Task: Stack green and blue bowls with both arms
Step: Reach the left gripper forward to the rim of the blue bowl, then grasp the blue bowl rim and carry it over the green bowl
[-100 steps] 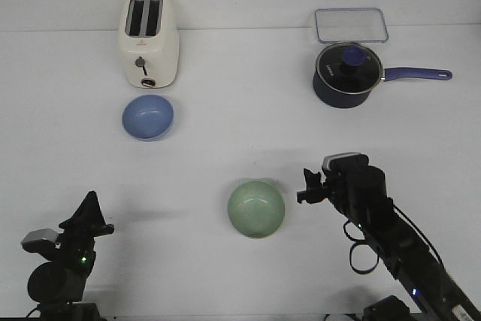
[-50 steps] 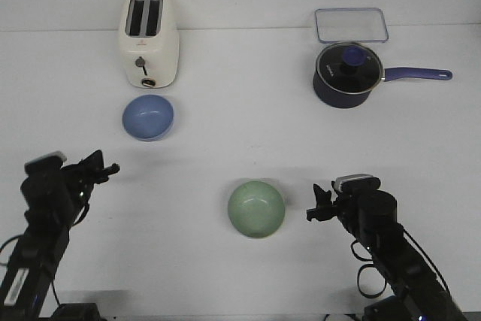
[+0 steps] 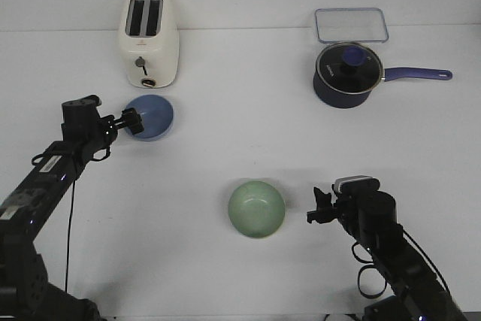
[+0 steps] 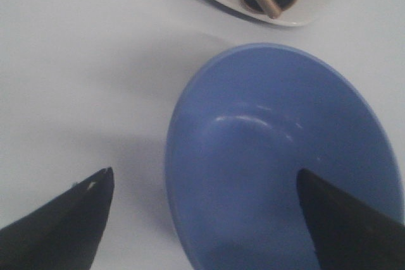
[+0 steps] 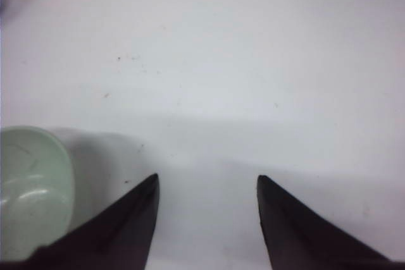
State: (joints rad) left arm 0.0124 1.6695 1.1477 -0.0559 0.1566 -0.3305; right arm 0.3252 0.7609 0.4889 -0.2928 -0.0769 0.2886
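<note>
Bowls: blue bowl point(image 3: 149, 116) and green bowl point(image 3: 256, 208) apart, unstacked.
Left gripper point(image 3: 132, 121): jaws spread astride blue rim, probably ungripped.
Right gripper point(image 3: 319, 207): jaws spread, empty.

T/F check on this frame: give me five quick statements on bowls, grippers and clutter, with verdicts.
1. The left gripper is open, its fingers either side of the blue bowl's near rim. True.
2. The green bowl already sits inside the blue bowl. False: the two are apart on the table, unstacked.
3. The right gripper is clamped on the green bowl. False: it is open beside the bowl, with bare table between its fingers in the right wrist view.
4. The toaster stands just behind the blue bowl. True.
5. The saucepan has no lid. False: a glass lid with a blue knob covers it.
</note>
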